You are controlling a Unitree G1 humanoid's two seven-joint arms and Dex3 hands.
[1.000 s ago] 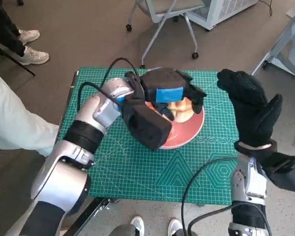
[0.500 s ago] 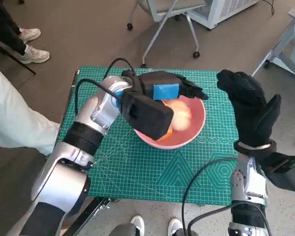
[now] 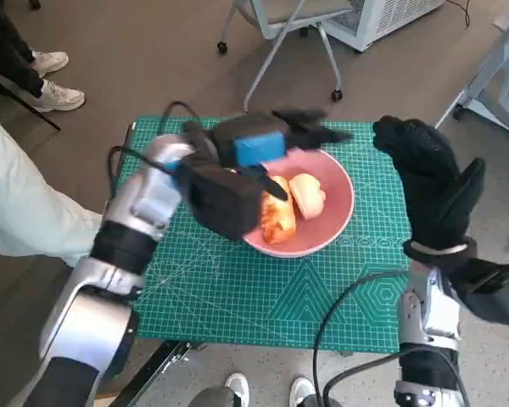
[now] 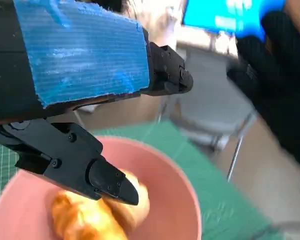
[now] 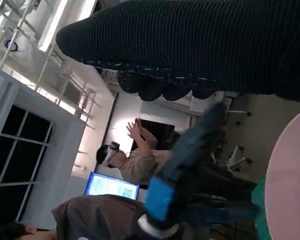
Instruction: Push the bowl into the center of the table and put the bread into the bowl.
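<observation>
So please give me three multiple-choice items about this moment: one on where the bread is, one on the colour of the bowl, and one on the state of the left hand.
1. Where is the bread?
A. On the green mat beside the bowl
B. Inside the bowl
C. In the right hand

2. What colour is the bowl?
A. Pink
B. White
C. Blue

3. What is the state of the left hand?
A. It grips the bread
B. It pinches the bowl's rim
C. It holds nothing, with its fingers apart above the bowl

Answers:
1. B: the head view shows the bread lying within the rim of the bowl.
2. A: the bowl's wall is pink in both the head view and the left wrist view.
3. C: the left hand has its fingers spread over the bowl, with nothing between them. The right hand is raised off to the side, also holding nothing.
</observation>
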